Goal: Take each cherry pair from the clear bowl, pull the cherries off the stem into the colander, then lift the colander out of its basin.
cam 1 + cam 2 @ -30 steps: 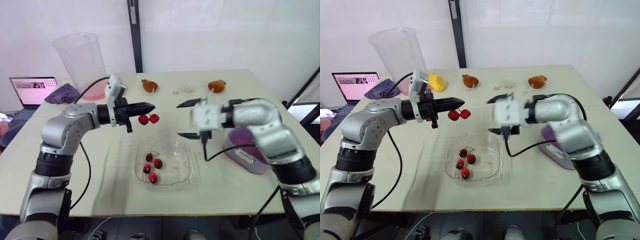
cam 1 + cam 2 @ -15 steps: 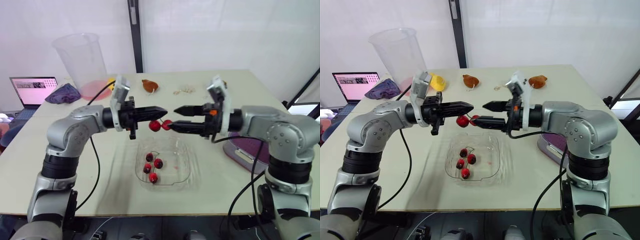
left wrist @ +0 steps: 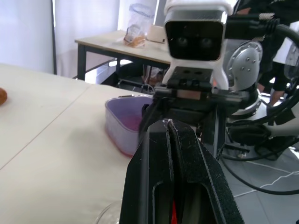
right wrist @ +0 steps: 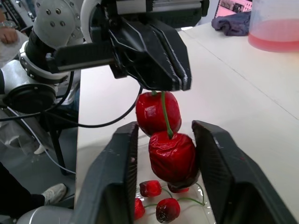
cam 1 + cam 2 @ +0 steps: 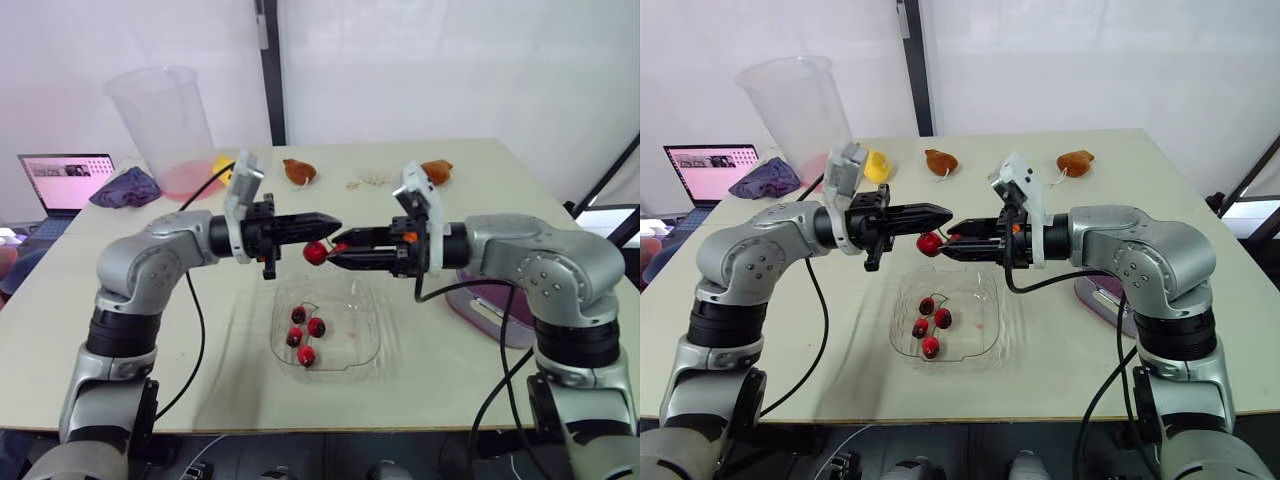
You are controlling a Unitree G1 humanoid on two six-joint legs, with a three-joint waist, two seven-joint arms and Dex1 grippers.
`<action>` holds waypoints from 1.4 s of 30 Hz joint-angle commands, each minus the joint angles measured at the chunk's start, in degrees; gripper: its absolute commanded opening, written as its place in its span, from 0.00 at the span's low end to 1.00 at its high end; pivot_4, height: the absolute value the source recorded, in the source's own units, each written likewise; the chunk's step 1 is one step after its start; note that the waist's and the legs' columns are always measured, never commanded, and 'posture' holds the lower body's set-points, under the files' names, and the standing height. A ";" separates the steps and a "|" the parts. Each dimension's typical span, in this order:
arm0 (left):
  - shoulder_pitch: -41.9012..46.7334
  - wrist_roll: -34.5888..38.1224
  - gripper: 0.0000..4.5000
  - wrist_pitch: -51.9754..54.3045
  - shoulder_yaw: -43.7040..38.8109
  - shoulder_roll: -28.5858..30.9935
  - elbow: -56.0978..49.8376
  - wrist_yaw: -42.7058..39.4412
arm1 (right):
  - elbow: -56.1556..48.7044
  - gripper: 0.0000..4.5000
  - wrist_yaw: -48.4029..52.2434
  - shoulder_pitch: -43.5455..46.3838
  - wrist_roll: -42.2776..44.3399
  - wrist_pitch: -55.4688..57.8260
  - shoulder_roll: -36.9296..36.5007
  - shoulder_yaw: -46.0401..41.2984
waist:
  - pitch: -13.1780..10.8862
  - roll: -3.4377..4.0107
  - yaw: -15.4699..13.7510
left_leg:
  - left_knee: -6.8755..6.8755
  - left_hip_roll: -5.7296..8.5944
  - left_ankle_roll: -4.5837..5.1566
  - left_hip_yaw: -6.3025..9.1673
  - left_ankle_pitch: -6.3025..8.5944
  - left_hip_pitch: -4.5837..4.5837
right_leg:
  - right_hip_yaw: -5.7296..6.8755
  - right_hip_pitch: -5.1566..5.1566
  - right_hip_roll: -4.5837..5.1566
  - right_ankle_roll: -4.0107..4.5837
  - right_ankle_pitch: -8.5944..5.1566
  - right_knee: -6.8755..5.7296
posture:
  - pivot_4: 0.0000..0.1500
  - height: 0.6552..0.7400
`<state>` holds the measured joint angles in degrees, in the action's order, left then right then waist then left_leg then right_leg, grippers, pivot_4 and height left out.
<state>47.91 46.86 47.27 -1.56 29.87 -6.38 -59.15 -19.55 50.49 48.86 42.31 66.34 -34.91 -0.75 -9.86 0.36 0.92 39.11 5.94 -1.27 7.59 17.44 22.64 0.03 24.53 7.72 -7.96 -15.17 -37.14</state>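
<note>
Nothing legible appears: no lettering, number, brand or sign. The laptop [image 5: 65, 180] beside the surface [image 5: 220, 340] shows a pale pink screen with dark marks, too small to read.

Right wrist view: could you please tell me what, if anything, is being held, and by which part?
The left tool holds the cherry pair by the top of its stem; the open right tool brackets the lower cherry.

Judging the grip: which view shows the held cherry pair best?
Right wrist view: cherry pair hangs by its stem from the shut left gripper, one cherry between the right gripper's open fingers. Eye views: a red dot; left wrist: a sliver.
</note>
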 commanded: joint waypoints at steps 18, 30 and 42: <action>0.75 0.66 0.00 -1.07 -1.23 0.08 -1.47 0.28 | 0.04 0.10 0.23 0.64 0.24 -5.40 -2.24 1.63 | 0.00 0.00 -0.06 | 0.00 0.00 0.00 0.00 0.00 0.00 | 0.00 0.00 0.00 0.00 0.00 0.00 | 1.00 1.00; 0.72 0.57 0.00 -1.98 -1.49 -0.55 -1.19 0.51 | 1.76 0.10 5.48 -6.84 -2.48 -7.50 -9.47 5.14 | 0.01 -0.05 -0.15 | 0.00 0.01 0.00 -0.01 0.00 0.00 | 0.01 -0.02 0.00 0.00 0.00 0.01 | 1.00 1.00; -0.91 1.03 0.00 -2.48 -1.92 -1.34 -2.57 1.97 | 15.00 0.10 11.52 -10.75 -13.64 -19.64 -32.52 -2.82 | -0.01 -0.10 -0.93 | 0.01 0.06 0.02 -0.02 0.01 0.02 | 0.01 -0.04 0.03 0.00 0.00 0.07 | 1.00 1.00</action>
<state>46.94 46.91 45.76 -1.64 28.63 -7.11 -57.54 -9.05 60.32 38.83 33.80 52.15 -63.83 -1.71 -9.87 0.26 -0.01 39.12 6.00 -1.24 7.55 17.45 22.64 0.04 24.48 7.73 -7.97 -15.17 -37.07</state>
